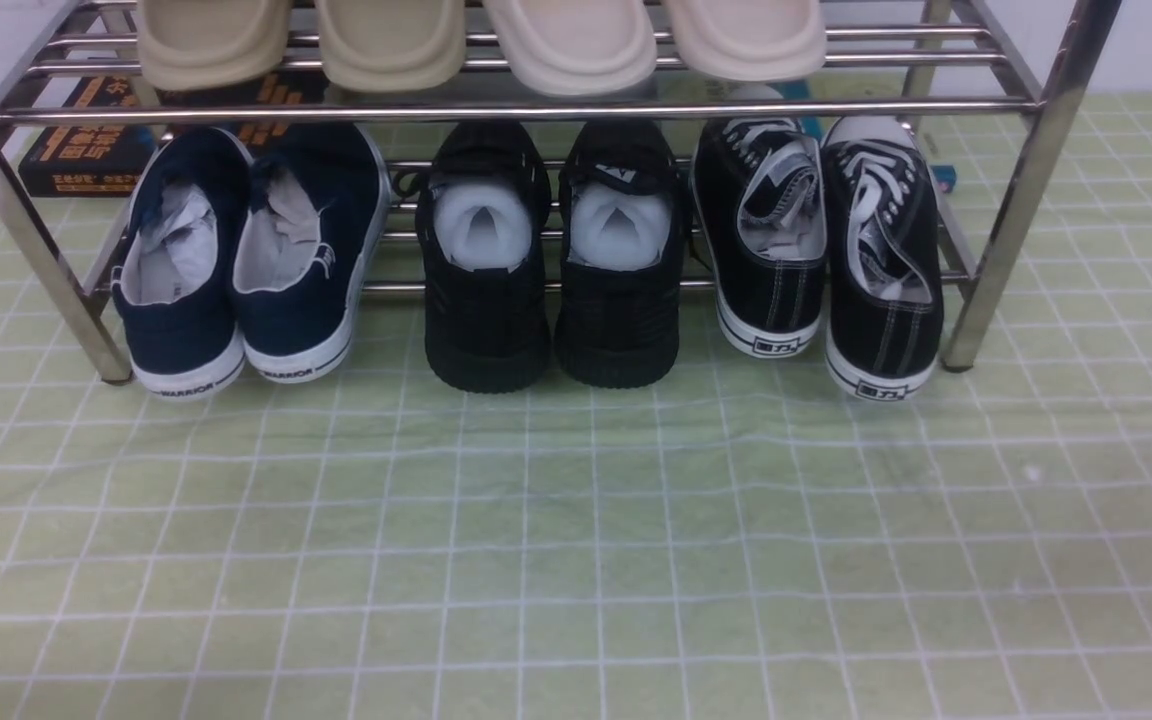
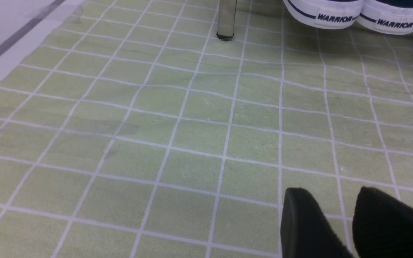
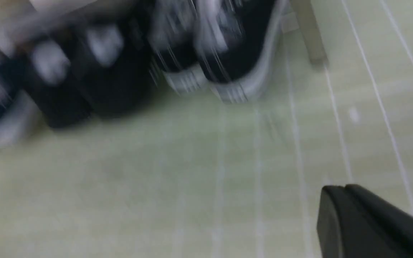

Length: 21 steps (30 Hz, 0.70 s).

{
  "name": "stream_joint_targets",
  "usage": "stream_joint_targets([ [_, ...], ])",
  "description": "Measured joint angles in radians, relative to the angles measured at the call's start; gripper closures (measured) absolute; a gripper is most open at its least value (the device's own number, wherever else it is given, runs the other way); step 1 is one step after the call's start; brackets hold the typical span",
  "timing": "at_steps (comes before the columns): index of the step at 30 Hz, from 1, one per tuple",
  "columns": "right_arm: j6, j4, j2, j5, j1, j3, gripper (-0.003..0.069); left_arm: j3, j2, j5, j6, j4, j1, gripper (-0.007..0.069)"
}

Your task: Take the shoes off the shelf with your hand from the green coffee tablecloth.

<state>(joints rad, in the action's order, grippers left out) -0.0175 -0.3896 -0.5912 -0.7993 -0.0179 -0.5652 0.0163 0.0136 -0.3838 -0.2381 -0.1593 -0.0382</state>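
- The shoes stand on the lower tier of the shelf, at its right end, with their heels toward the camera in the front view.
- The right shoe of the pair juts farther forward than its mate. Its heel reaches past the front rail, just beside the shelf's right front leg.
- Both have white laces and a white-striped sole with a small label at the heel.
- Mesh sneakers sit in the middle of the same tier and slip-ons at its left end. The three pairs lie side by side, heels outward.
- Four beige slippers lie on the upper tier.
- A black box with orange print lies behind the shelf's left end.
- The cloth spreads bare and slightly wrinkled in front of the shelf.
- The left gripper is over bare cloth. Its two black fingers are spread with a gap between them and pinch nothing. Ahead in its view are a shelf leg and the slip-ons' heels, well apart from the fingers.
- The right gripper has its fingers pressed together with nothing between them. Its view is blurred: the shoes are a smear beside a shelf leg, with bare cloth between them and the fingertips.
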Motion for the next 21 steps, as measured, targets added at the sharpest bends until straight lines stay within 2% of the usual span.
stream_joint_targets([
  [2, 0.002, 0.021, -0.063, -0.043, 0.000, -0.037, 0.0657, 0.000, 0.000, 0.000, 0.000, 0.000, 0.000, 0.0382],
  [4, 0.040, 0.046, -0.271, -0.144, 0.001, -0.119, 0.0655, 0.000, 0.000, 0.000, 0.000, 0.000, 0.000, 0.0382],
  [8, 0.202, -0.075, -0.487, -0.205, 0.054, -0.206, 0.0652, 0.000, 0.000, 0.000, 0.000, 0.000, 0.000, 0.0382],
  [10, 0.312, -0.198, -0.612, -0.226, 0.142, -0.264, 0.0651, 0.000, 0.000, 0.000, 0.000, 0.000, 0.000, 0.0382],
  [12, 0.340, -0.237, -0.669, -0.233, 0.195, -0.294, 0.0649, 0.000, 0.000, 0.000, 0.000, 0.000, 0.000, 0.0382],
  [13, 0.356, -0.251, -0.731, -0.237, 0.258, -0.354, 0.0648, 0.000, 0.000, 0.000, 0.000, 0.000, 0.000, 0.0382],
  [15, 0.343, -0.238, -0.805, -0.238, 0.330, -0.436, 0.0644, 0.000, 0.000, 0.000, 0.000, 0.000, 0.000, 0.0382],
  [19, 0.220, -0.084, -0.936, -0.240, 0.454, -0.658, 0.0624, 0.000, 0.000, 0.000, 0.000, 0.000, 0.000, 0.0382],
  [21, 0.170, -0.021, -0.965, -0.241, 0.480, -0.725, 0.0612, 0.000, 0.000, 0.000, 0.000, 0.000, 0.000, 0.0382],
])
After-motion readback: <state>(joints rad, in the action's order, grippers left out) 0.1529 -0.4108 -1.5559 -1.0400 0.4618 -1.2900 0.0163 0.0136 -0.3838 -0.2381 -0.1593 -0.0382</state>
